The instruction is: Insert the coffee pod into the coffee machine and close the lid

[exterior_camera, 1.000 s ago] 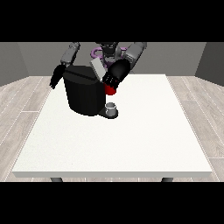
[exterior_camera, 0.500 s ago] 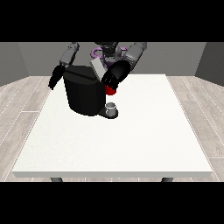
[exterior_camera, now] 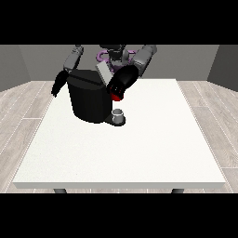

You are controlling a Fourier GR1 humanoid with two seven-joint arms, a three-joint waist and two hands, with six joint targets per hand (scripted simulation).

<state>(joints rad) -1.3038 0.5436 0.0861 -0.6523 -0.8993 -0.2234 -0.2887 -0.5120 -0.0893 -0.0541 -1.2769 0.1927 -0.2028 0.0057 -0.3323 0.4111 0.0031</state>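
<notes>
A large white surface fills the middle of the front view, with the robot small at twelve o'clock behind it. Toward the surface's ten o'clock corner stands a black coffee machine, a dark rounded block with a grey lid tilted upward at its top, so the machine stands open. At the machine's foot, at about four o'clock from its body, a small grey cup sits upright on a dark base — what lies inside it cannot be made out. The hand at the view's right reaches down from one o'clock and hangs just beside the machine's upper right edge, above the cup; its black fingers cannot be told apart, so whether they are spread or curled cannot be told. A red thing at the machine shows right at the lower tip of that hand. The hand at the view's left hangs at nine o'clock from the machine, just off its left side — its fingers point downward and look straight, holding nothing. The coffee pod is the red thing at the tip of the hand at the view's right.
</notes>
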